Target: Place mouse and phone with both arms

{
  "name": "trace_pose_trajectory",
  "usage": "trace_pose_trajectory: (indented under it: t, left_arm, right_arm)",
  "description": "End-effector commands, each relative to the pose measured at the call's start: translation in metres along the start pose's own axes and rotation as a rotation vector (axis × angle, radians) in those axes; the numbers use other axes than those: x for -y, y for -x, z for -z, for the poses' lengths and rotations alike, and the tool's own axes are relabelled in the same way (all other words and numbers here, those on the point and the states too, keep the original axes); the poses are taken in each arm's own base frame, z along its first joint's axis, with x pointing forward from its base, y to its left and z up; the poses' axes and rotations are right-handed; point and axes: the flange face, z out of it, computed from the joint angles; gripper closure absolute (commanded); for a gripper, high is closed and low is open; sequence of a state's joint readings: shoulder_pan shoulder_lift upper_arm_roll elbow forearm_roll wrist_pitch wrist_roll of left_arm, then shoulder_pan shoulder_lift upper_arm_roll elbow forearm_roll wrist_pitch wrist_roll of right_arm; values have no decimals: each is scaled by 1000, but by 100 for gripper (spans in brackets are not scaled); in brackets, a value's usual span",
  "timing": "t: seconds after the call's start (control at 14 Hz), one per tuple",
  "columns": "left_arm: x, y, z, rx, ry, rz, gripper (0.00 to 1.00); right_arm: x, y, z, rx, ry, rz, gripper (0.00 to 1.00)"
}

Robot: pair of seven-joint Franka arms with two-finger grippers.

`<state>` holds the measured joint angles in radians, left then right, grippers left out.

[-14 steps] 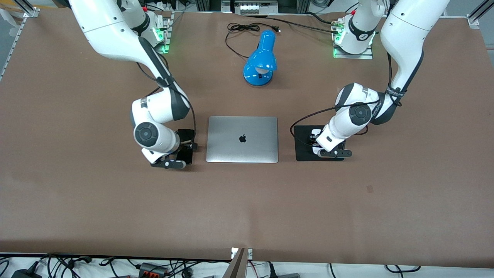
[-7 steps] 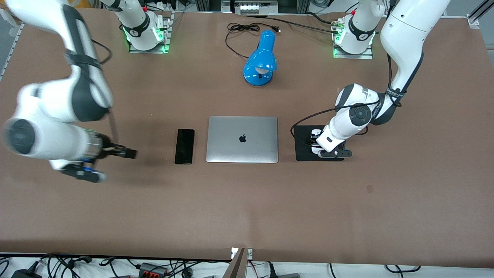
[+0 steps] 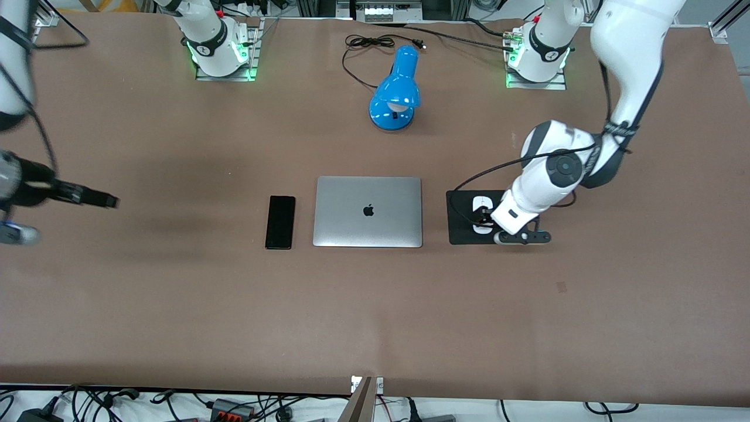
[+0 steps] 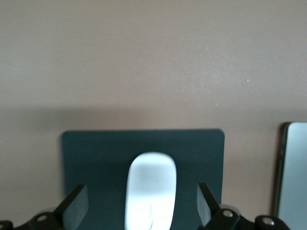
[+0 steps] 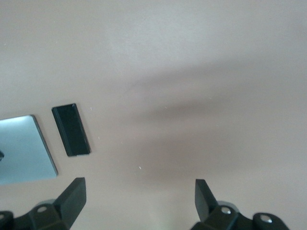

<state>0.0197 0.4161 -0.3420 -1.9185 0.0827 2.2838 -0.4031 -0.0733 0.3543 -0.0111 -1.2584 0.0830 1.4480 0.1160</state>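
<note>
Front view: the phone (image 3: 280,222) lies flat on the brown worktop (image 3: 375,305), just beside the closed laptop (image 3: 368,211) toward the right arm's end, its long axis running toward and away from the front camera. The right pincer (image 3: 88,198) is up in the air over bare worktop at that end, well apart from the phone. The mouse (image 3: 481,214) rests on the black mouse pad (image 3: 460,218) beside the laptop toward the left arm's end. The left pincer (image 3: 491,225) hangs low at the mouse, partly covering it. A blue lamp (image 3: 396,89) stands farther from the camera than the laptop.

Left wrist view: the mouse (image 4: 150,189) lies between the spread fingers (image 4: 76,211) with clear gaps either side, so the left pincer is open and grips nothing. The mouse's long axis runs straight out from the pincer.

Right wrist view: the fingers (image 5: 72,197) stand wide apart and empty over bare worktop; the phone (image 5: 71,129) and a laptop corner (image 5: 24,148) lie well off.

Both items look placed; withdrawing the left pincer seems all that remains.
</note>
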Motion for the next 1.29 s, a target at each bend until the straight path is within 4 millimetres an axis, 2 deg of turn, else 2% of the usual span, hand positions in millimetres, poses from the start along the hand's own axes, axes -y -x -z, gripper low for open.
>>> trace_pose_trajectory:
  t: [0.0,0.07,0.14,0.21,0.29,0.36,0.5,0.57,0.64,0.71,0.79,0.86,0.93,1.07,1.21]
  left_arm:
    - [2,-21,83,74,-106,-12,0]
    - [5,-26,110,80,-149,-54,0]
    - [7,-31,135,84,-179,-115,0]
    - [14,-34,153,95,-196,-162,0]
    - [22,-36,170,101,-195,-187,0]
    - [40,-39,189,118,-194,-193,0]
    - [61,-27,223,185,-192,-195,0]
    - [65,-17,243,207,-197,-185,0]
    - [71,-5,258,240,-201,-173,0]
    - [83,-1,264,262,-195,-158,0]
    - [91,6,282,237,-160,-185,0]
    - [104,13,302,197,-122,-203,0]
    - [126,21,316,176,-90,-180,0]
    - [151,48,334,138,10,-138,0]
    - [153,64,347,25,-20,-173,0]
  right_arm:
    - [-29,6,33,0,-25,-14,0]
    - [-40,10,44,-25,-28,-29,0]
    - [-54,23,66,-64,-17,-53,0]
    - [-50,22,60,-44,-22,-50,0]
    - [-50,30,61,-20,-5,-52,0]
    - [-51,39,67,-14,18,-57,0]
    - [-48,41,73,-56,46,-51,0]
    - [-49,52,71,-96,54,-43,0]
    - [-52,65,66,-144,63,-32,0]
    - [-54,77,59,-185,72,-4,0]
    - [-60,82,55,-201,74,34,0]
    - [-62,82,54,-198,78,75,0]
    - [-60,81,56,-202,85,118,0]
    - [-57,74,52,-187,79,130,0]
    - [-55,71,49,-175,77,129,0]
